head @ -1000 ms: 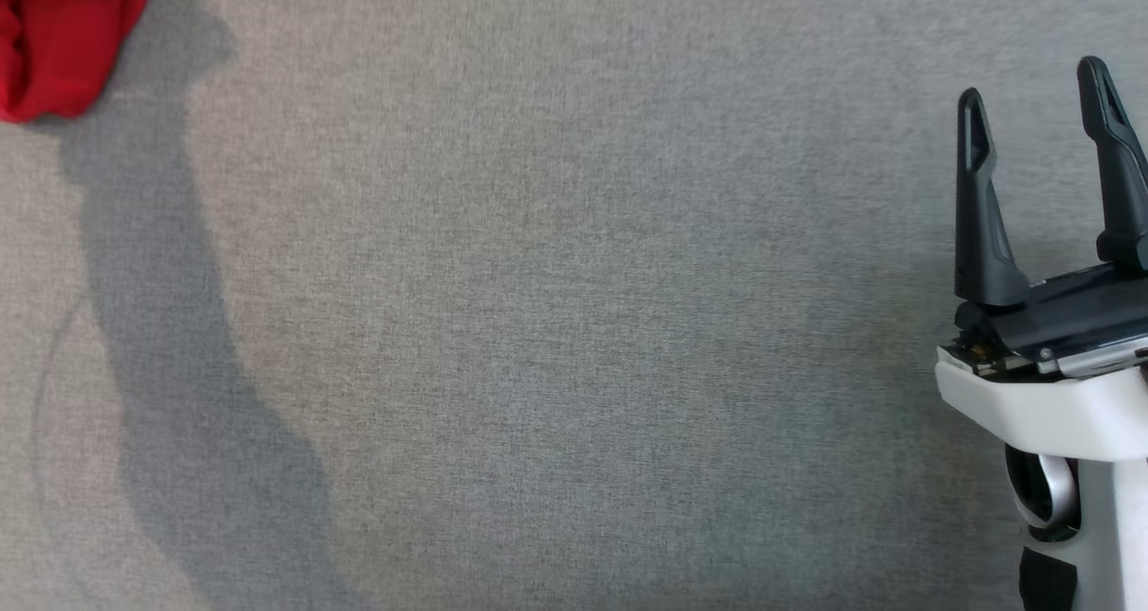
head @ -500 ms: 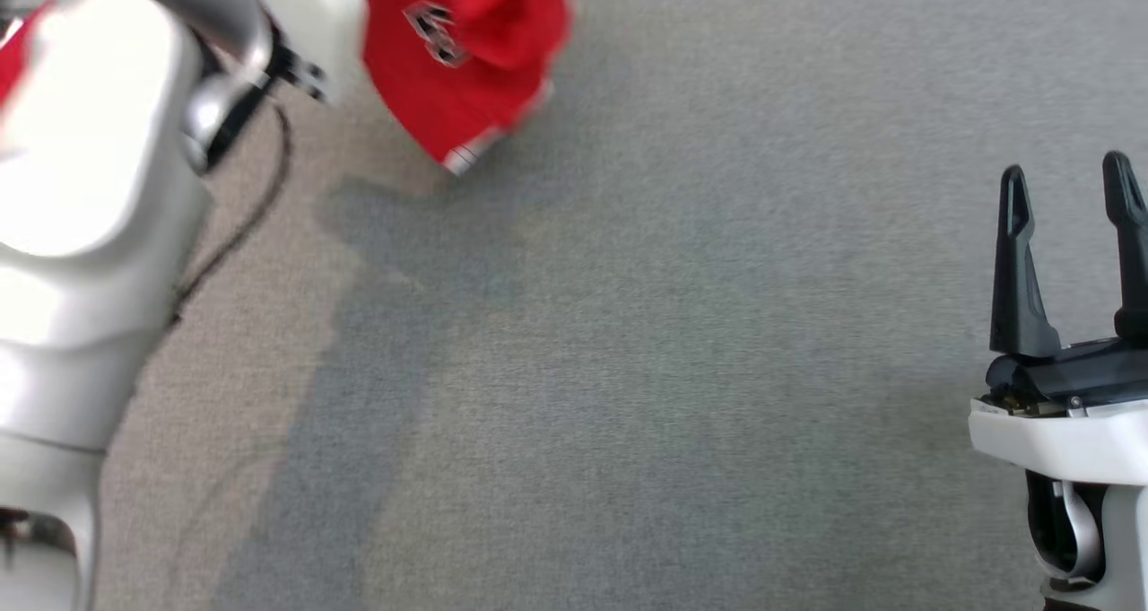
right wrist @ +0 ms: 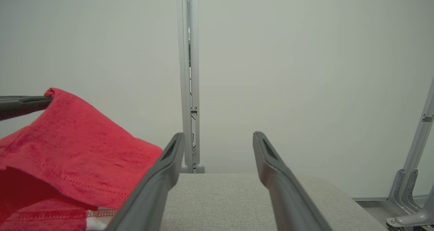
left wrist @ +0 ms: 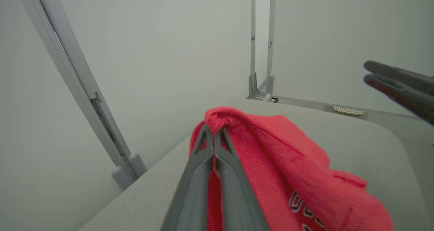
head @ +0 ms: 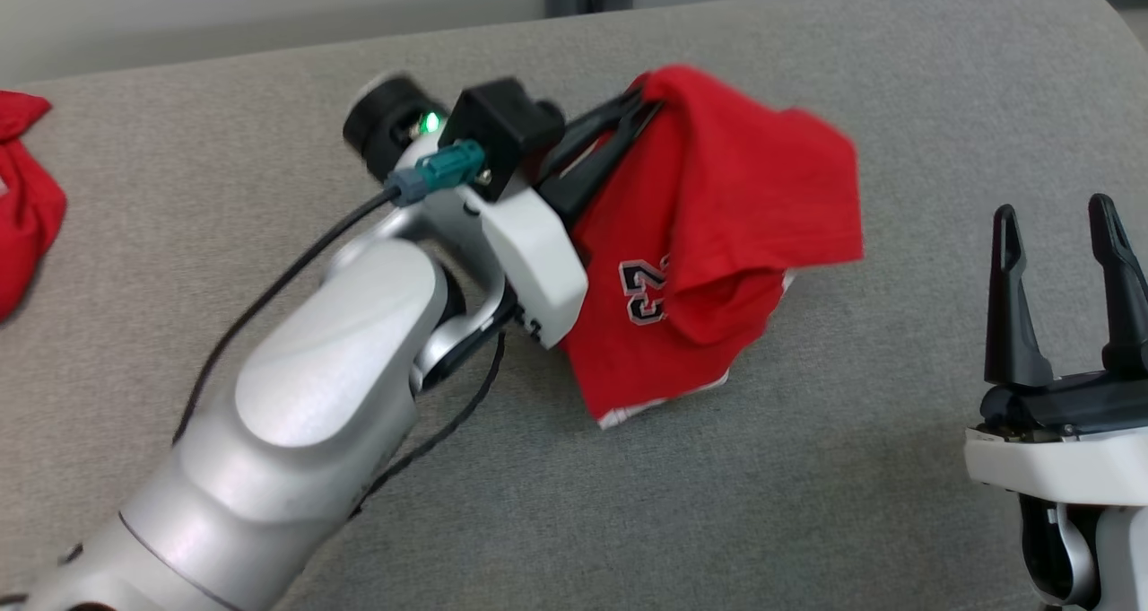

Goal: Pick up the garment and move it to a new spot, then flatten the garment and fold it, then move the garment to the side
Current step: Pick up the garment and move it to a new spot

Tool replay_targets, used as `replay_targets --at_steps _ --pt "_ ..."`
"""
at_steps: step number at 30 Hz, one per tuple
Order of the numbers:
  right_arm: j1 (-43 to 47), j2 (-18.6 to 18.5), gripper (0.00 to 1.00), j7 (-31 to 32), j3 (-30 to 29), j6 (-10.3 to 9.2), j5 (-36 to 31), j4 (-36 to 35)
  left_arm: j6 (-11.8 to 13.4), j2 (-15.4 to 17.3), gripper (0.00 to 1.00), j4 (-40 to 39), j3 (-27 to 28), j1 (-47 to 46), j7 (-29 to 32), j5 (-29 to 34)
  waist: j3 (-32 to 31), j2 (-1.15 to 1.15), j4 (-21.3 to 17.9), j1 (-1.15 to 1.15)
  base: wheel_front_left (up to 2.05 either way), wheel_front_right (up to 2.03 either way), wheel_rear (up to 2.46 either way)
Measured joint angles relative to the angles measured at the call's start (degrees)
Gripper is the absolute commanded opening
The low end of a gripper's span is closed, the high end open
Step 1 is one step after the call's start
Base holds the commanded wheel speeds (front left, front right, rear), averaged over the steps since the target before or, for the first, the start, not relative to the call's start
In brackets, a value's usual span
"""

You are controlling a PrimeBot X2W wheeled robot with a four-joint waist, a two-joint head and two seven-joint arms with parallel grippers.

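Robot lifts a shirt: the left gripper (head: 639, 101), its two dark fingers pressed together, pinches a bunched fold of the red garment (head: 717, 207) and holds it raised over the grey padded surface (head: 807, 503), near the middle of the head view. The cloth hangs from the fingertips in loose folds. Whether its white-trimmed lower hem touches the surface cannot be told. Dark numerals (head: 647, 290) with pale edging show on the fabric just beside the wrist. In the left wrist view the pinched bunch sits right at the fingertips, with the rest draping away to the right. The right gripper (head: 1054, 216) stands to the right, apart from the garment, its fingers spread wide with nothing between them. A black cable (head: 269, 288) runs along the left arm. A second red cloth (head: 27, 198) lies at the left edge of the surface
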Motion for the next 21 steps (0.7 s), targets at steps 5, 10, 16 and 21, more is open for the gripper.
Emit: replay_targets --at_steps 5,10,16,21 --pt "-0.6 0.0 1.00 0.0 0.8 0.00 0.6 0.1 0.3 -0.4 0.00 7.2 -0.5 4.0 -1.4 -1.6 2.0 0.00 -2.1 0.00 0.00 0.00 0.00" --pt "-1.0 0.0 1.00 0.0 1.0 0.00 1.2 0.4 0.9 -0.3 0.00 16.7 0.7 4.4 -4.9 -1.9 3.6 0.00 -3.8 0.00 0.00 0.00 0.00" --pt "-1.3 0.0 1.00 0.0 0.8 0.00 1.3 0.9 1.0 -0.7 0.00 27.1 1.3 4.4 -8.7 -2.4 3.7 0.00 -4.6 0.00 0.00 0.00 0.00" --pt "-1.3 0.0 1.00 0.0 0.5 0.00 1.2 1.4 0.6 -2.9 1.00 31.4 1.1 4.1 -12.4 -2.6 2.6 0.00 -3.6 0.00 0.00 0.00 0.00"
